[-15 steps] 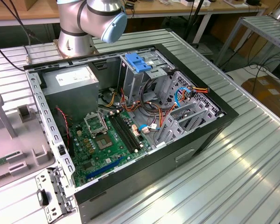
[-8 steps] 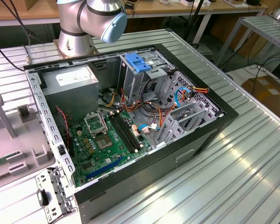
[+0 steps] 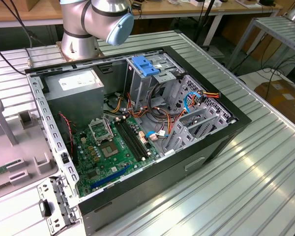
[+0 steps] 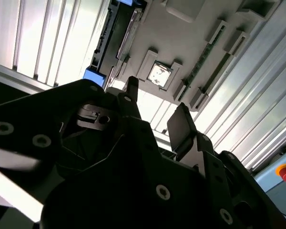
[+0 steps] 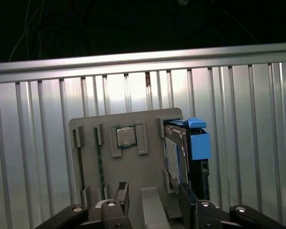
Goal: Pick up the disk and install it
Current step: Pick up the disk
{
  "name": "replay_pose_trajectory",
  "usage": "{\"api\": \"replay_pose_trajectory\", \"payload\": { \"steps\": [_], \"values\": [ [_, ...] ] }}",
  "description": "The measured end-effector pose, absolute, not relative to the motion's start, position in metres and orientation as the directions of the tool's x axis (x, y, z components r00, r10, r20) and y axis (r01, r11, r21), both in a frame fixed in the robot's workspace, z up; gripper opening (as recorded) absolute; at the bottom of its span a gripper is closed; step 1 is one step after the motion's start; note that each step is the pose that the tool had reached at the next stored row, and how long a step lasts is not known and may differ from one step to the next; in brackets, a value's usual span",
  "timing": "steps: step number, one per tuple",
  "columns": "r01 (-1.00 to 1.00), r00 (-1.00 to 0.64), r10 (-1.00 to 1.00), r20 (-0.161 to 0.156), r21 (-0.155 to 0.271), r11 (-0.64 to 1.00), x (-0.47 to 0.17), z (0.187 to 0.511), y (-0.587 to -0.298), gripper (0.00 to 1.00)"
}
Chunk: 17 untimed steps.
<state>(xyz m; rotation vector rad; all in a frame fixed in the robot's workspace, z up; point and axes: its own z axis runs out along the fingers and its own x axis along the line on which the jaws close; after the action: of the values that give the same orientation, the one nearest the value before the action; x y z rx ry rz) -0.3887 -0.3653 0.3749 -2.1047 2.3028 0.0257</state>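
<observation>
The disk (image 5: 186, 150) stands on edge in a slot of a grey holder tray (image 5: 143, 179), its dark face flanked by bright blue rails with a blue tab. In the second wrist view the disk (image 4: 115, 36) sits at the tray's (image 4: 181, 43) far end. My gripper (image 5: 153, 202) hovers above the tray with its two black fingers (image 5: 122, 196) spread apart and nothing between them. It is open (image 4: 155, 109) and apart from the disk, which lies off to one side of the fingers.
The grey tray (image 3: 19, 162) also carries a processor chip (image 5: 126, 137) and memory sticks (image 5: 100, 162). It rests on a ribbed metal table (image 3: 246, 187). An open computer case (image 3: 137, 132) lies beside it, with a blue bracket (image 3: 145, 65) on its drive cage and loose cables inside.
</observation>
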Motion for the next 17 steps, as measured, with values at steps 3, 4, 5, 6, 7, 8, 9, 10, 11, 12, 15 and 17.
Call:
{"api": "replay_pose_trajectory", "payload": {
  "steps": [3, 4, 5, 6, 7, 8, 9, 10, 11, 12, 15, 17],
  "values": [
    [-0.996, -0.090, -0.996, -0.027, -0.003, 0.090, -0.389, 0.375, -0.365, 0.54],
    [-0.996, -0.090, -0.996, -0.027, -0.003, 0.090, -0.389, 0.375, -0.365, 0.54],
    [-0.996, -0.090, -0.996, -0.027, -0.003, 0.090, -0.389, 0.375, -0.365, 0.54],
    [-0.996, -0.090, -0.996, -0.027, -0.002, 0.090, -0.389, 0.375, -0.365, 0.54],
    [-0.996, -0.090, -0.996, -0.027, -0.002, 0.090, -0.389, 0.375, -0.365, 0.54],
    [-0.996, -0.090, -0.996, -0.027, -0.003, 0.090, -0.389, 0.374, -0.365, 0.54],
    [-0.996, -0.090, -0.996, -0.027, -0.003, 0.090, -0.389, 0.374, -0.364, 0.54],
    [-0.996, -0.090, -0.996, -0.027, -0.003, 0.090, -0.389, 0.374, -0.363, 0.54],
    [-0.996, -0.090, -0.996, -0.027, -0.003, 0.090, -0.389, 0.374, -0.362, 0.54],
    [-0.996, -0.090, -0.996, -0.027, -0.002, 0.090, -0.389, 0.373, -0.360, 0.54],
    [-0.996, -0.090, -0.996, -0.027, -0.003, 0.090, -0.389, 0.372, -0.352, 0.54],
    [-0.996, -0.090, -0.996, -0.027, -0.003, 0.090, -0.389, 0.372, -0.349, 0.54]
  ]
}}
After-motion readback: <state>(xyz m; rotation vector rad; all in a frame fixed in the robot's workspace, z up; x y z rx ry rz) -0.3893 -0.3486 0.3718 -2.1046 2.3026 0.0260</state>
